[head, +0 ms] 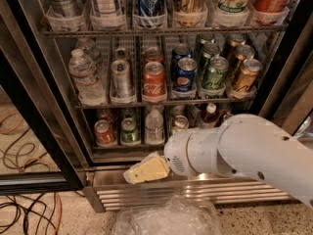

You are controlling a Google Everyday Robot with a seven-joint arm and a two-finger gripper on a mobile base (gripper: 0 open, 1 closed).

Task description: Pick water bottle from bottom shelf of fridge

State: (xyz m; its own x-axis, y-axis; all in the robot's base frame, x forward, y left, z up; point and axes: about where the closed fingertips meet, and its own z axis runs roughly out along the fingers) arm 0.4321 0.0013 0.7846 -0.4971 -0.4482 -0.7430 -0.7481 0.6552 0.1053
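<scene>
Gripper (146, 169) low before the fridge (220, 192) base, whether open or closed cannot be told; water bottle (154, 126) stands upright, long axis vertical, on the bottom shelf (113, 146), at 12 o'clock from gripper, apart.

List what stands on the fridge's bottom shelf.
Left to right: a red can, a green can, the water bottle, a silver can, a white-capped dark bottle. The arm covers the lanes further right. The gripper hangs below the shelf, before the steel base.

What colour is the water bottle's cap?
White cap, camera view; the end effector hangs below the bottom shelf.
</scene>
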